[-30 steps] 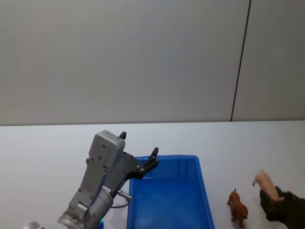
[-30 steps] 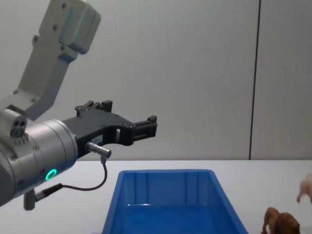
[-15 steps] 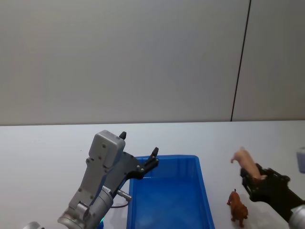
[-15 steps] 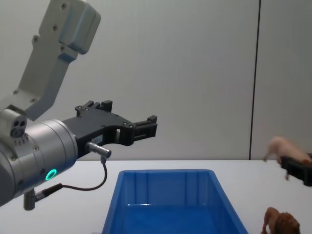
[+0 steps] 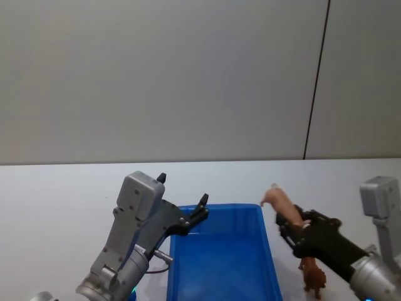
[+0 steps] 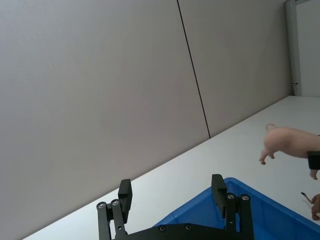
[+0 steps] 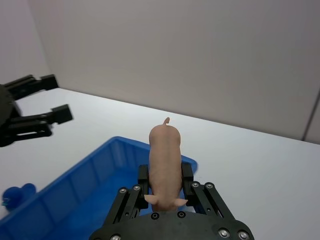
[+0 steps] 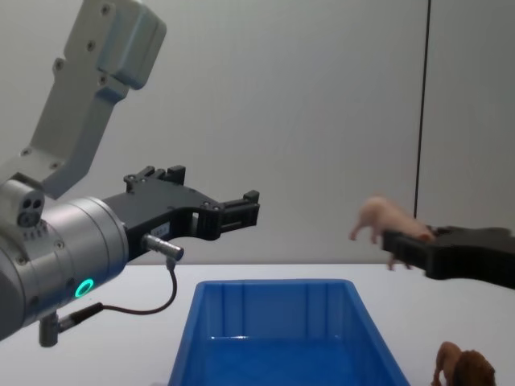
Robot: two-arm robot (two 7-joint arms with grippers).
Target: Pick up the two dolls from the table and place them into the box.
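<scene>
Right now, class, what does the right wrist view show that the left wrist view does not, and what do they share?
Right wrist view: the right gripper shut on the pink pig, tail pointing away. Left wrist view: a brown sliver of the lion at the edge. Both: the pig, the blue box, the open left gripper, the white table.

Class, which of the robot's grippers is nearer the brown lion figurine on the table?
Right. The right gripper, holding the pig, hovers close above the lion; the left gripper hangs at the box's opposite side.
</scene>
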